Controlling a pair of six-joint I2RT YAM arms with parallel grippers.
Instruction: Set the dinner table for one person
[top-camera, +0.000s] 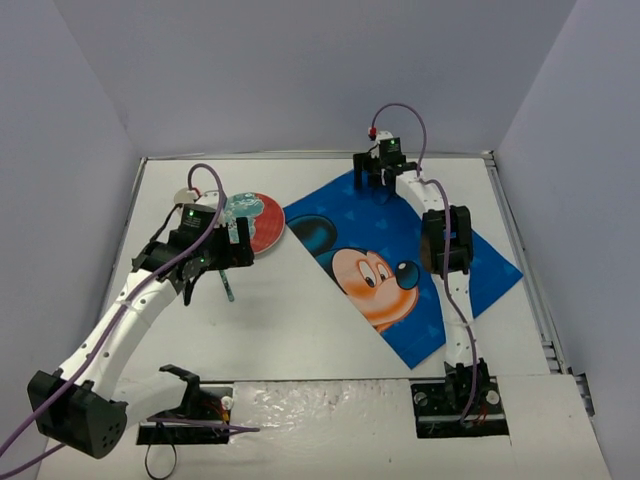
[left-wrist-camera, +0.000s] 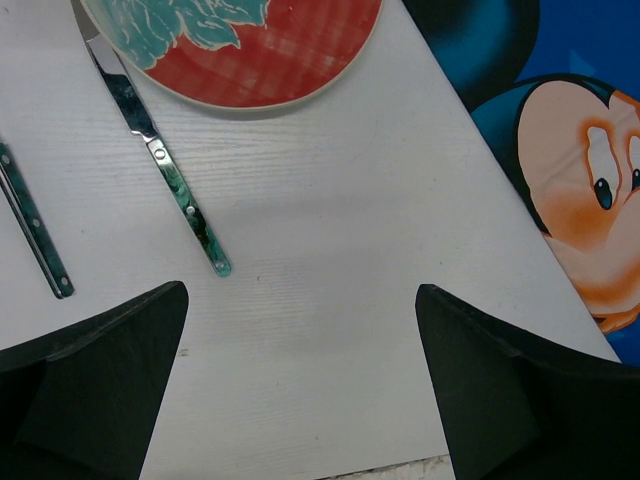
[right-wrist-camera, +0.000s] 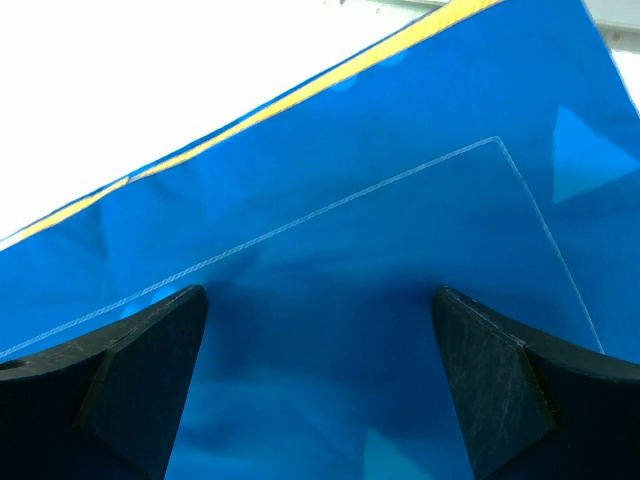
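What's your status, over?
Left gripper open, over bare dinner table. Right gripper open above placemat corner. Plate, knife, second utensil beside placemat, not on it.

No readable text, labels, numbers (placemat (top-camera: 400, 270) bears cartoon face only).

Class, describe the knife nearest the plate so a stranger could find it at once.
Start at the white dinner table, left of the blue placemat, and find the round red plate. Beside its rim lies the knife, steel blade and mottled green riveted handle. Unlike the other green-handled utensil, farther out, its blade runs up to the plate's rim.
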